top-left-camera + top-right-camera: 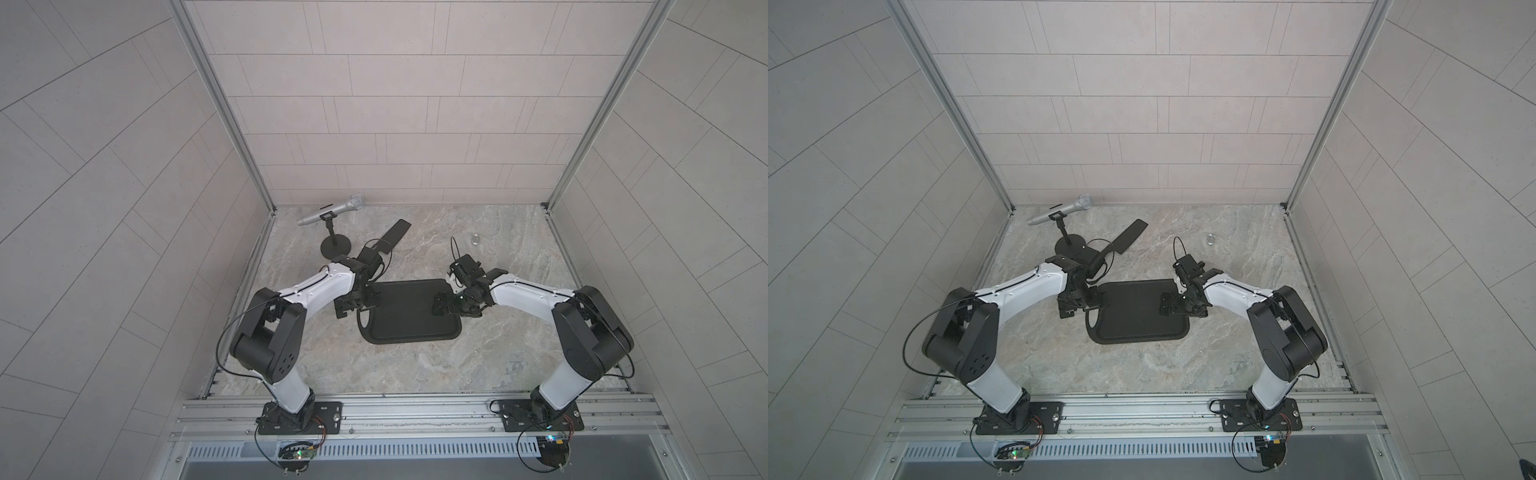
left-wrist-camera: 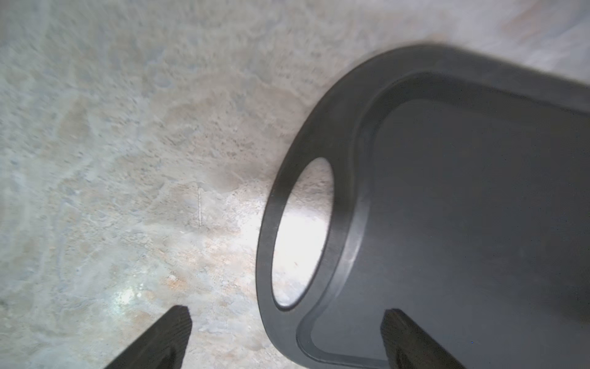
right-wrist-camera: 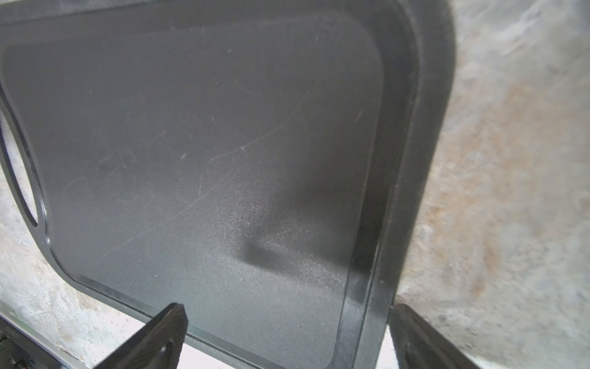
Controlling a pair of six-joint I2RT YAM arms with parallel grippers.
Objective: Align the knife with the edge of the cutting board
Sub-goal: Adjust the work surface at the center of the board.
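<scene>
Knife (image 1: pixel 394 236) grip: none; neither tool holds it
Left tool (image 2: pixel 287 319): jaws spread wide and empty, straddling the handle-hole end of the cutting board (image 1: pixel 407 318)
Right tool (image 3: pixel 290 311): jaws equally wide, straddling the opposite short rim; the pair probably brackets the board to square it
Board: flat on the table (image 1: pixel 478 361), between both tools
Knife position: beyond the board, near the microphone stand (image 1: pixel 334 248), askew to the board's edges; alignment not yet done

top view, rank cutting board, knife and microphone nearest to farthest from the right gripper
1. cutting board: directly under the right gripper, at its right end.
2. knife: farther back, left of centre, off the board.
3. microphone: back-left corner, beyond the knife.
</scene>
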